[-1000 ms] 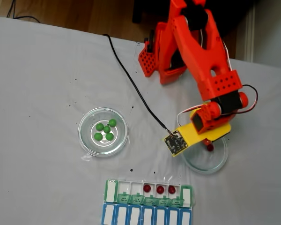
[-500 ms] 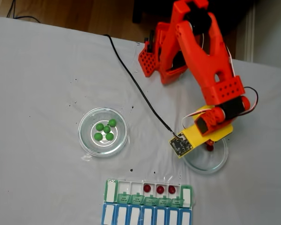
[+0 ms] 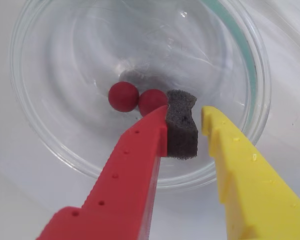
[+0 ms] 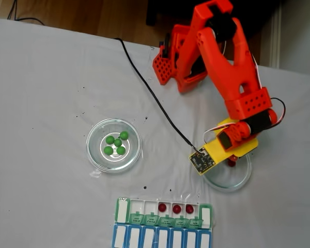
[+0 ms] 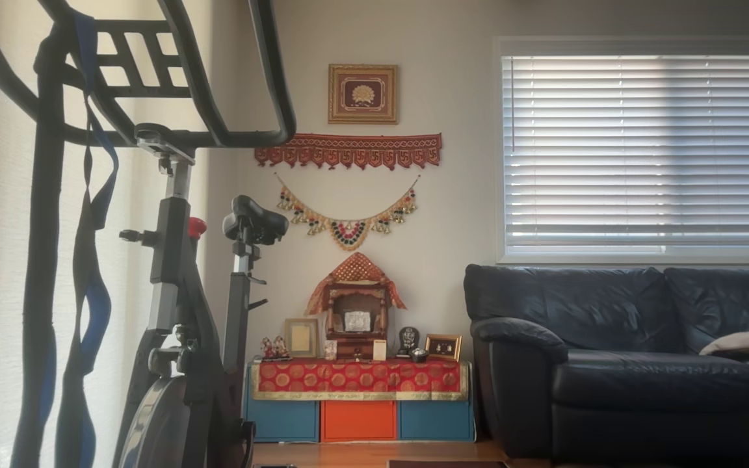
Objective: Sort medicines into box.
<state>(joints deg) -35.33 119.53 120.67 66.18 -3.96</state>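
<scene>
In the wrist view the gripper (image 3: 184, 111) is seen reaching into a clear glass dish (image 3: 50, 145), its red finger (image 3: 135, 165) and yellow finger (image 3: 240, 165) held a narrow gap apart. A grey foam pad (image 3: 181, 131) is fixed to the inner face of the red finger and fills most of that gap; nothing is gripped between the fingers. Two dark red balls (image 3: 123, 96) are seen touching one another on the dish floor, just beyond and to the left of the red fingertip, the nearer ball (image 3: 151, 101) lying right against the tip.

In the fixed view the gripper (image 4: 230, 161) is found over the upper edge of the same dish (image 4: 232, 183), with a small circuit board (image 4: 202, 160) just to its left. Below and left of the gripper, the green-lidded box (image 4: 123, 209) is laid at the bottom edge, with three dark red balls (image 4: 176, 208) set one each in three open compartments side by side. Labels are carried on the green lids, but the writing is too small to be read. A blue-lidded row (image 4: 160, 238) is placed directly beneath it. Well to the left of the gripper, five green balls (image 4: 117, 143) are held in a second glass dish (image 4: 95, 155).

In the other view a room with an exercise bike (image 5: 179, 273) and a sofa (image 5: 628, 364) is shown.
</scene>
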